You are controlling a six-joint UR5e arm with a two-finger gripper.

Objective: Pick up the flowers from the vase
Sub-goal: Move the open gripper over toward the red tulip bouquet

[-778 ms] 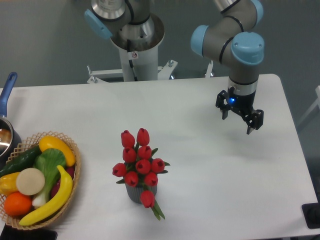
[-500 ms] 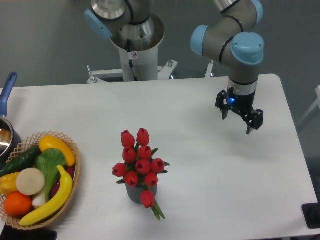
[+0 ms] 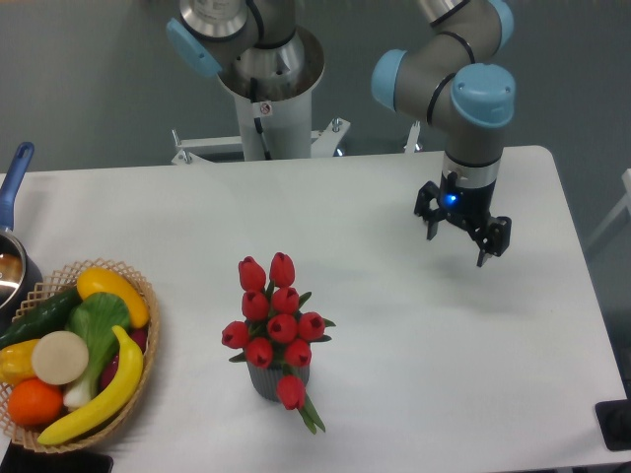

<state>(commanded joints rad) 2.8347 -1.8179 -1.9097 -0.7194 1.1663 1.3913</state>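
The flowers (image 3: 276, 323), a bunch of red tulips with green leaves, stand in the vase (image 3: 268, 381), a small dark grey cylinder near the table's front middle. One tulip hangs down over the vase's front. My gripper (image 3: 456, 244) is open and empty, hovering above the table at the right back, well to the right of and behind the flowers. It points downward with its fingers spread.
A wicker basket (image 3: 146, 340) with fruit and vegetables sits at the front left edge. A pot with a blue handle (image 3: 14, 177) is at the far left. The robot's base (image 3: 266, 89) stands behind the table. A dark object (image 3: 616, 424) is at the front right corner.
My gripper has shifted slightly to the left. The flowers and vase have not moved.
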